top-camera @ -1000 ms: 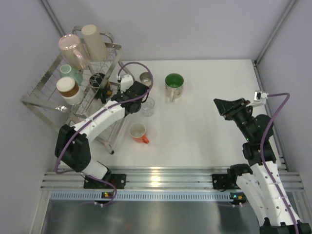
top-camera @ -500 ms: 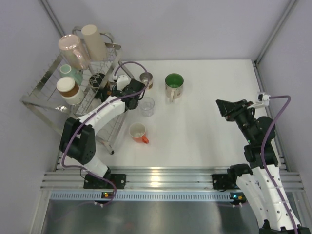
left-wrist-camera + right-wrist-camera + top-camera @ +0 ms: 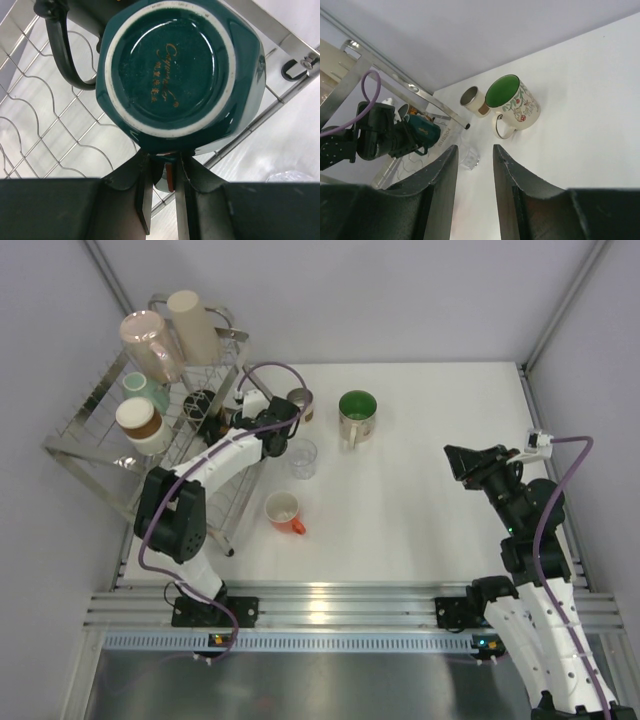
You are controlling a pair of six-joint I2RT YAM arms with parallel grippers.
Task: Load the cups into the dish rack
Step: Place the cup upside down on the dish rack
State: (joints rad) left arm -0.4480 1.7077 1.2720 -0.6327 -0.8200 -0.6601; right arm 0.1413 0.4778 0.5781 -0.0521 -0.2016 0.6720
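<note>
My left gripper (image 3: 164, 175) is shut on the handle of a dark teal cup (image 3: 175, 70), whose base faces the wrist camera, over the wire of the dish rack (image 3: 50, 115). From above, this gripper (image 3: 245, 418) sits at the rack's (image 3: 90, 425) right side. The right wrist view also shows the teal cup (image 3: 422, 132). On the table stand a green-inside mug (image 3: 357, 412), a brown-banded cup (image 3: 300, 403), a clear glass (image 3: 302, 457) and an orange-handled cup (image 3: 284, 510). My right gripper (image 3: 455, 462) hangs open and empty at the right.
The rack holds a pink cup (image 3: 150, 345), a beige cup (image 3: 192, 325), a light teal cup (image 3: 145, 390), a brown-banded white cup (image 3: 138, 425) and a dark cup (image 3: 200, 402). Grey walls close in the table at the left, back and right.
My left gripper has lowered the dark teal cup a little at the rack's right side. The right gripper has shifted slightly to the right.
</note>
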